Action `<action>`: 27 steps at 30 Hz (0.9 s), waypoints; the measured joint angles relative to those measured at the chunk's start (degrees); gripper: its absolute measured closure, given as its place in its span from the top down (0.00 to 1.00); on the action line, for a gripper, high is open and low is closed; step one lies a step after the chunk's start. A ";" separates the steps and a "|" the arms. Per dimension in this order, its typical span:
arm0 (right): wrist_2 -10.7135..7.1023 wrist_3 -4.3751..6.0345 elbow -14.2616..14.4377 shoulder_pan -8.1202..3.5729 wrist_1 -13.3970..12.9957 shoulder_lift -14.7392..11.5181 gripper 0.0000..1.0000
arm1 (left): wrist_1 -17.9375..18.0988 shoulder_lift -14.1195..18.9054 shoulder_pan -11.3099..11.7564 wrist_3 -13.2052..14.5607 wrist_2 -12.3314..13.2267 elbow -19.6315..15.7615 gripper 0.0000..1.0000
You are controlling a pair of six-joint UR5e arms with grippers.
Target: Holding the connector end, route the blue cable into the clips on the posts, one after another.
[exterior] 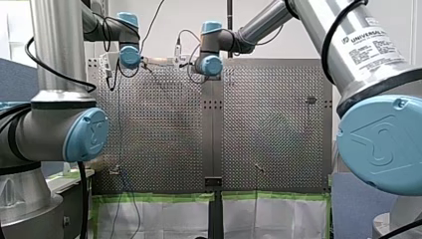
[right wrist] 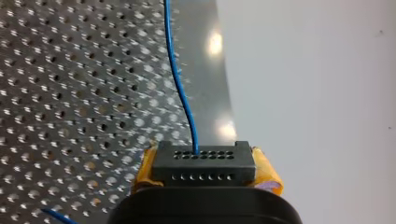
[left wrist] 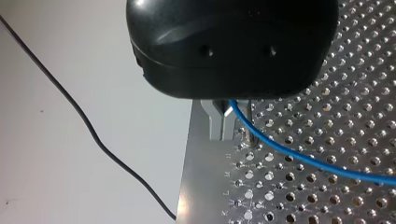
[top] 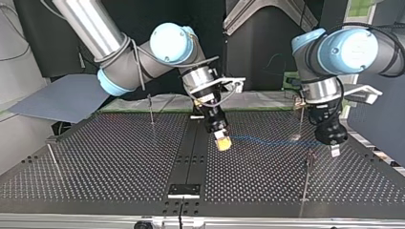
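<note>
Over the perforated table (top: pixel 119 157) the blue cable (top: pixel 267 140) is strung between my left gripper (top: pixel 334 149), closed on it, and my right gripper (top: pixel 222 142), clamped on the black connector (right wrist: pixel 203 163); by excess tension it could be torn out. The thin post (top: pixel 305 181) beside my left gripper could be struck.

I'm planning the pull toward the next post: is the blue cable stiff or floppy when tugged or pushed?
Probably floppy: the blue cable is thin and curves gently leaving the connector. It should follow a pull but likely buckles if pushed. It seems light: the span from my right claw toward my left claw barely sags.
</note>
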 joint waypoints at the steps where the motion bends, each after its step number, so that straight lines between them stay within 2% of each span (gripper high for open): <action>1: 0.01 0.00 -0.26 0.11 0.06 0.34 0.00 | 0.01 0.00 0.16 -0.02 0.15 0.00 0.00; 7: 0.05 0.01 -1.21 0.55 0.33 1.31 0.00 | 0.05 0.00 0.71 -0.08 0.64 0.03 0.00; 9: 0.05 0.05 -1.79 1.01 0.81 1.44 0.00 | 0.05 -0.31 1.07 -0.06 1.05 0.02 0.00; 17: 0.25 0.29 -5.65 2.48 1.86 1.61 0.00 | 0.05 -1.36 2.27 -0.08 3.43 -0.01 0.00; 22: 0.39 0.86 -6.35 2.65 2.31 1.65 0.00 | 0.09 -1.46 2.75 -0.09 4.24 0.01 0.00; 27: 0.48 1.55 -6.42 2.29 2.80 1.77 0.00 | 0.10 -1.80 3.32 -0.21 5.15 0.50 0.00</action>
